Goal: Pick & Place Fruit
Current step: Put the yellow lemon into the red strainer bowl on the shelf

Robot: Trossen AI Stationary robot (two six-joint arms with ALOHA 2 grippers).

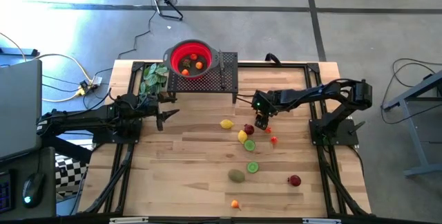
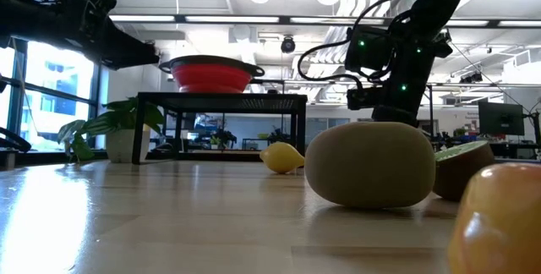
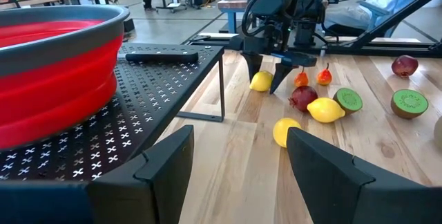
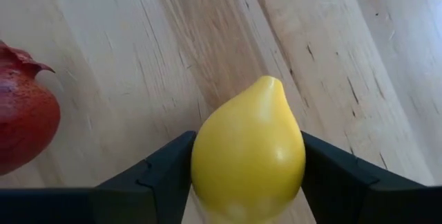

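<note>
Small toy fruits lie on the wooden table: two lemons (image 1: 226,124) (image 1: 242,136), a dark red piece (image 1: 248,129), kiwi halves (image 1: 253,167), a brown kiwi (image 1: 237,175), and red and orange bits. More fruit sits in the red bowl (image 1: 191,58) on the black rack. My right gripper (image 1: 261,122) points down among the fruit and is shut on a third lemon (image 4: 248,148), which it hides in the high view. My left gripper (image 3: 238,141) hangs open above the table by the rack's near left corner, touching nothing. My right gripper pinches the lemon across its widest part (image 4: 207,162), one finger (image 4: 166,165) on each side, its pointed end sticking out past them. The fingers come from above, pointing down. In the left wrist view the lemon (image 3: 261,81) sits low by the table; it is not lifted.
A slim dark knife (image 3: 162,56) lies on the perforated rack (image 3: 173,79) beside the bowl. A green leafy bunch (image 1: 153,77) sits at the rack's left. The dark red fruit (image 4: 24,124) lies close beside the right gripper. Bare wood stretches over the table's near left.
</note>
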